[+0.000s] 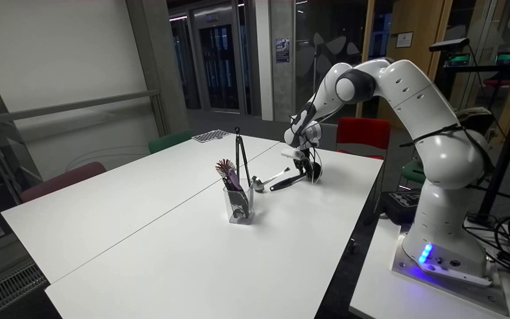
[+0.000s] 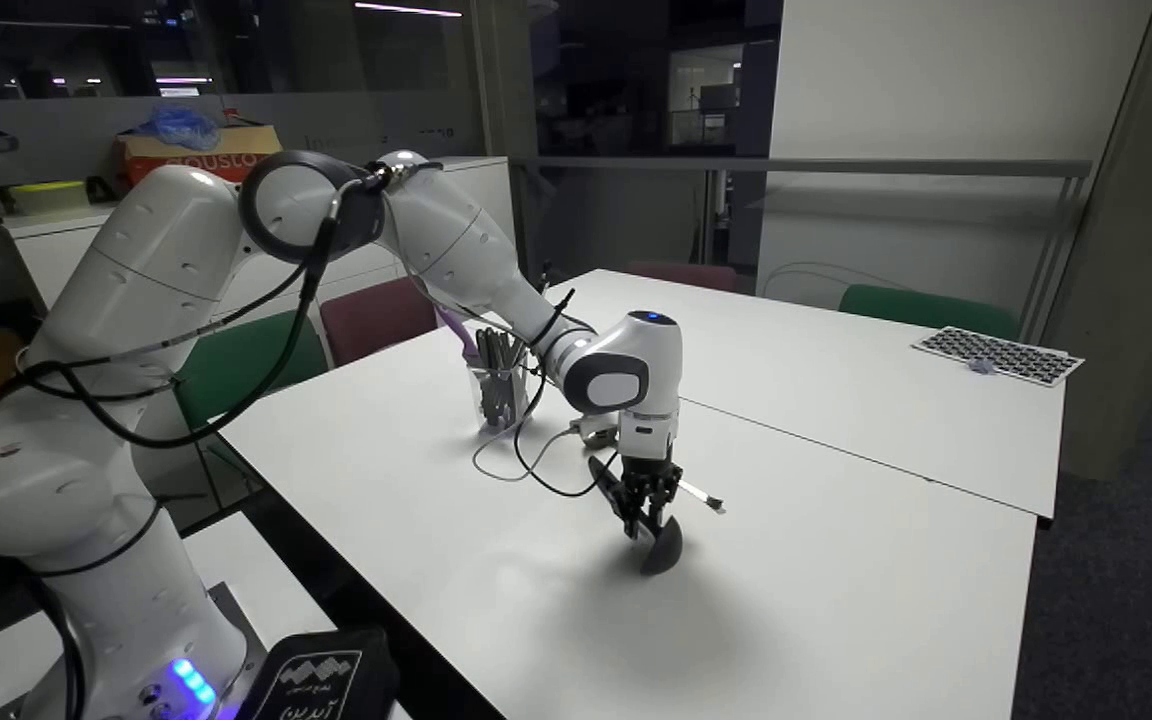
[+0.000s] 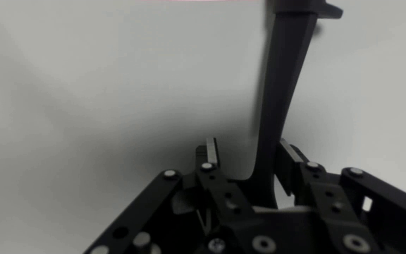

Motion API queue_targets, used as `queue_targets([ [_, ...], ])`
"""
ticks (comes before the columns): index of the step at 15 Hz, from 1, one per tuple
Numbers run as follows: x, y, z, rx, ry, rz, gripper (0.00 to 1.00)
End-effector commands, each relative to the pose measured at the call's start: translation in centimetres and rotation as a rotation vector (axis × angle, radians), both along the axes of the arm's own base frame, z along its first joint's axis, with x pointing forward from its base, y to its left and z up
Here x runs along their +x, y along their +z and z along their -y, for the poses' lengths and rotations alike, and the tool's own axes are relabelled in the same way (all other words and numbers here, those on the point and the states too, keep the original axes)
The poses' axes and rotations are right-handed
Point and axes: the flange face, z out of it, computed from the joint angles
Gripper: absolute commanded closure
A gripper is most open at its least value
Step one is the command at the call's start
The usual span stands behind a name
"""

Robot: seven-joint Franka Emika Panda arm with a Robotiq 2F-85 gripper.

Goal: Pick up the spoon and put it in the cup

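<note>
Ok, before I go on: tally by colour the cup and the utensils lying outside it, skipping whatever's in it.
Metallic: 1 (the spoon)
Black: 1 (the long-handled utensil between the jaws of the open gripper)
See-through: 1 (the cup)
Total: 3

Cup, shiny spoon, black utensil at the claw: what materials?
Cup: clear plastic or glass, can't tell which; smooth-looking, and its wall is see-through.
Shiny spoon: looks like polished metal, perhaps stainless steel; silvery grey with bright glints on the bowl.
Black utensil: probably molded plastic or nylon, matte to satin; evenly dark, no metallic shine in the wrist view.
</note>
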Motion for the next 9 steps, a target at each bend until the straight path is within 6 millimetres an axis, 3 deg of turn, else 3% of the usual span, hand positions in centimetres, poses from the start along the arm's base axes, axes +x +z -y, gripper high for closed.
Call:
queue_targets([
  [1,0.24,0.66,0.73,0.015,0.019,0.002,0.21],
  [4,0.27,0.82,0.77,0.013,0.020,0.001,0.01],
  [7,0.33,0.94,0.82,0.012,0.022,0.002,0.00],
  [8,0.36,0.97,0.83,0.012,0.023,0.003,0.25],
  [9,0.40,1.01,0.81,0.011,0.026,0.005,0.25],
])
